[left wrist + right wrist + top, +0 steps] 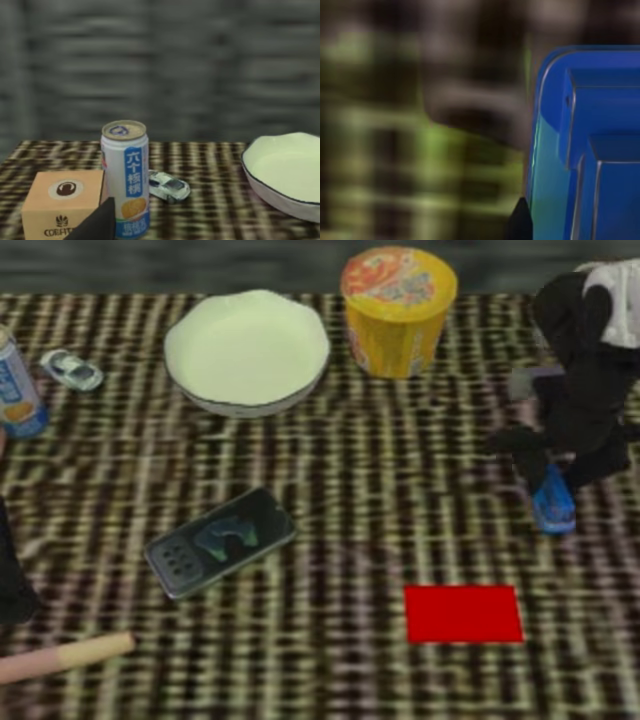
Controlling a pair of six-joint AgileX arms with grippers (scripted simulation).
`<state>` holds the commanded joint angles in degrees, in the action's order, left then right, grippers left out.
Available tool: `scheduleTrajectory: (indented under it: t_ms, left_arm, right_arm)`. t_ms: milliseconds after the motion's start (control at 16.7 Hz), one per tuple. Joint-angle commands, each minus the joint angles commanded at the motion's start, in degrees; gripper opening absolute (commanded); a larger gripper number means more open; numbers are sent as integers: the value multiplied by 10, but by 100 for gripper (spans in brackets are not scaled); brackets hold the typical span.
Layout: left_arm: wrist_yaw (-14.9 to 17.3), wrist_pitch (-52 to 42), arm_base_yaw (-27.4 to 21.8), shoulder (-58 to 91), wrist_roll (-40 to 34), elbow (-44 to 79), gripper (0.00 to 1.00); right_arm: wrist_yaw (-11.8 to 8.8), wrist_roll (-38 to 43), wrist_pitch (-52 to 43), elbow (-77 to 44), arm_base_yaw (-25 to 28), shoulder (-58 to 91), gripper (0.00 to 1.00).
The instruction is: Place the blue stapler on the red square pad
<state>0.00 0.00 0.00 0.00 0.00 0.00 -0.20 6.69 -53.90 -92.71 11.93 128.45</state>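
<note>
The woven brown-and-cream patterned tabletop (330, 470) fills the top view. The black right arm's gripper (548, 490) is low at the right side, right on the small bright blue stapler (553, 506); can't tell if its fingers are pinching it or spread. The wide white bowl (247, 350) sits at the back w/ 1 yellow noodle cup (398, 310) beside it. The flat red square pad (464, 614) lies near the front, apart from the stapler. Left arm parked at the left edge.
</note>
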Motion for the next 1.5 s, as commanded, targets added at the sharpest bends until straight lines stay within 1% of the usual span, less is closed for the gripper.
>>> scheduleTrajectory:
  t_ms: [240,360,720,840,960,1140,1500]
  left_arm:
    - [0,0,0,0,0,0,100]
    - [0,0,0,0,0,0,100]
    - [0,0,0,0,0,0,100]
    - [0,0,0,0,0,0,100]
    - [0,0,0,0,0,0,100]
    - [0,0,0,0,0,0,100]
    - [0,0,0,0,0,0,100]
  right_arm:
    - [0,-2,-109,-64,2,-33,0]
    - [0,-3,-142,-87,3,-49,0]
    - [-1,-4,-150,-93,2,-53,0]
    - [-1,-23,-151,-89,10,-57,0]
    - [-1,-67,-152,-81,26,-66,0]
    - [-1,-167,-154,-54,62,-91,0]
    - [-2,-447,-158,21,153,-156,0]
